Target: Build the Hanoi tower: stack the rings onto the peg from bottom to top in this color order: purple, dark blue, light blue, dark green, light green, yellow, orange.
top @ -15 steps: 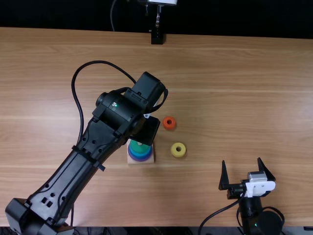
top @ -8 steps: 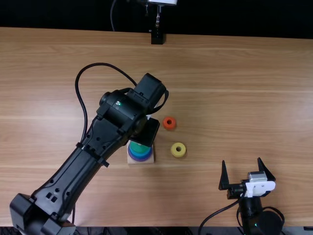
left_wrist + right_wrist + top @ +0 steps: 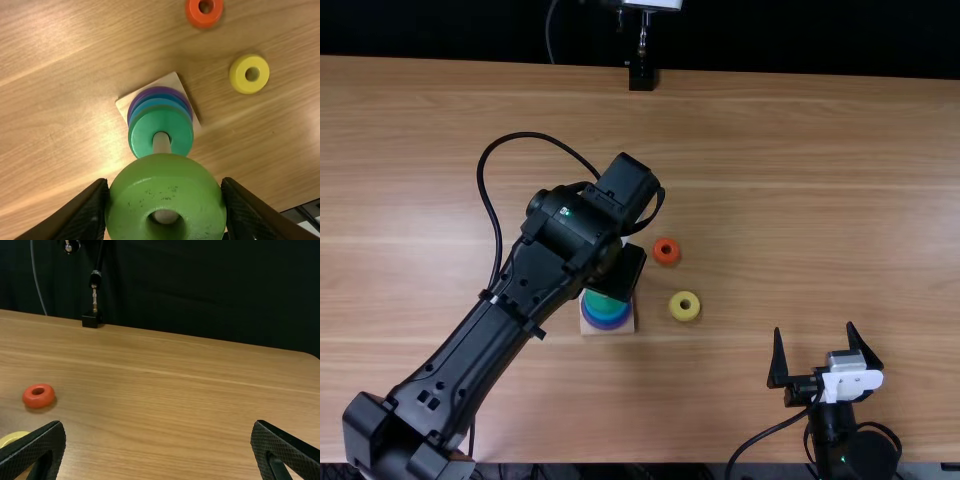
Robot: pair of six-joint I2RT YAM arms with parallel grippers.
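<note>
Left to right, from where I'm standing: the left arm's black gripper point(image 3: 165, 195) leans in from the near left corner of the light brown wooden table point(image 3: 770, 200), fingers pinched on both sides of a chunky light green ring point(image 3: 165, 187); ring is above the pale round peg point(image 3: 161, 142), peg tip visible in its hole; can't tell if it's threaded yet.

Below sits the square wooden base point(image 3: 628, 328), toward the table's near edge, with a purple ring point(image 3: 155, 90), blue below green, and a flat dark green ring point(image 3: 145, 132) on top; number of blues unclear.

Main risk, my guess: ring let go slightly off centre or tilted, so it catches on the peg tip and hangs crooked or tips off; pushing down while misaligned could lever the peg and skid the base; opening unevenly could drag the ring sideways; fingers going low might knock the lower rings.

Next, the small orange ring point(image 3: 666, 260), loose right of the base, farther from the near edge; then the small yellow ring point(image 3: 685, 315), closer to it; yellow must go first, so grabbing orange breaks the order.

Right gripper point(image 3: 813, 328), near right corner: spread wide, empty; little risk there.
</note>
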